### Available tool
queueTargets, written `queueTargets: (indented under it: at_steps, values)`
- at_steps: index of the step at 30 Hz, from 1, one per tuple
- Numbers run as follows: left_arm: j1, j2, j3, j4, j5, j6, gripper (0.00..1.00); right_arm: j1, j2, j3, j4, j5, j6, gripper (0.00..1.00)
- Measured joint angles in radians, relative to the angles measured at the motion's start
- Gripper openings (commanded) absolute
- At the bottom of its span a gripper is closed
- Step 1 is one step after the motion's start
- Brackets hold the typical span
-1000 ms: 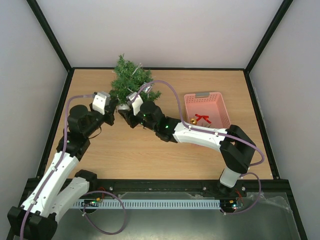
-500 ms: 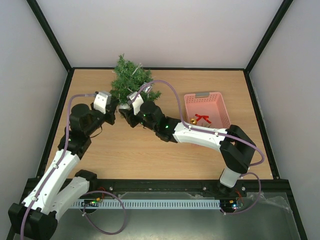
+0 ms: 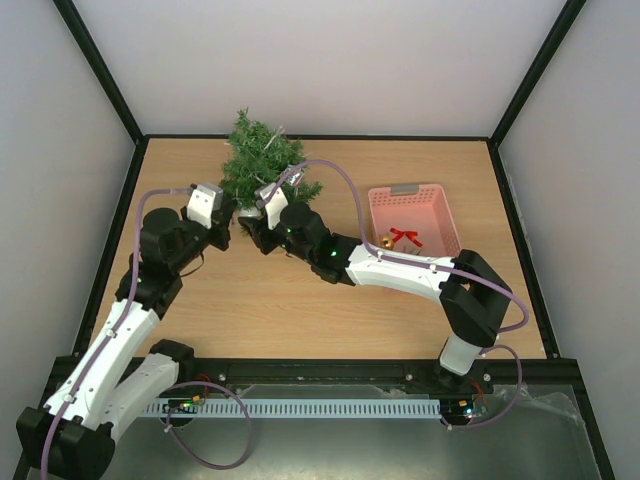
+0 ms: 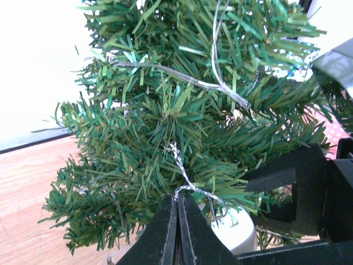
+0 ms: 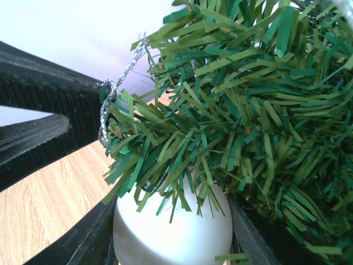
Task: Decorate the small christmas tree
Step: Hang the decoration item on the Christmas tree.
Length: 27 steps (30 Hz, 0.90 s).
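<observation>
Tree: small christmas tree (image 3: 258, 160) of dark-green plastic needles, bushy, upright, at the far side of the wooden table (image 3: 300, 310); it stands directly ahead of both grippers.
Branches: flat, strip-like needles in mixed light and dark green, spreading in tufts; the lowest tufts droop over the white ball.
Ornament: a small, rounded, pale white ball (image 5: 176, 245) under the lowest branches, sitting between the right gripper's fingers.
Clear strand: a thin transparent cord (image 4: 220, 83) is draped over the upper branches, above the left gripper.
Silver thread: a thin twisted silver wire thread (image 4: 177, 165) runs from a lower branch down to the left gripper's tips.
Left gripper: the left gripper (image 4: 177, 200) has its black fingers pressed together and pinches the end of the silver wire thread just below the lower branches.
Right gripper: the right gripper (image 5: 172, 221) is partly spread, one finger against each side of the white ball, holding it.
Grippers: they are close together at the foot of the tree, the left one just left of the right one.
Basket: a pink plastic basket (image 3: 440, 215) stands well off to the right of the right gripper, holding a red bow (image 3: 405, 237).
</observation>
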Motion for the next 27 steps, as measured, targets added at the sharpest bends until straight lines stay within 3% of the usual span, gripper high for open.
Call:
queueTargets:
  at_steps: [2,8,13,19,23,27]
  values:
    - [0.0,-0.004,0.0,-0.015,-0.002,0.001,0.07,0.0,0.0,0.0,0.0,-0.001,0.001,0.4]
    - [0.0,-0.063,0.002,-0.065,-0.019,-0.011,0.35,0.0,0.0,0.0,0.0,-0.01,0.001,0.4]
    - [0.0,-0.095,0.035,-0.135,-0.036,-0.034,0.44,0.0,0.0,0.0,0.0,-0.019,0.001,0.4]
    - [0.004,-0.089,0.078,-0.185,-0.038,-0.087,0.43,0.0,0.0,0.0,0.0,-0.026,0.002,0.4]
    - [0.009,-0.039,0.123,-0.197,-0.021,-0.128,0.22,0.0,0.0,-0.003,0.001,-0.025,0.005,0.4]
    - [0.017,0.013,0.139,-0.193,0.002,-0.158,0.19,0.0,0.0,-0.016,0.001,-0.022,0.005,0.4]
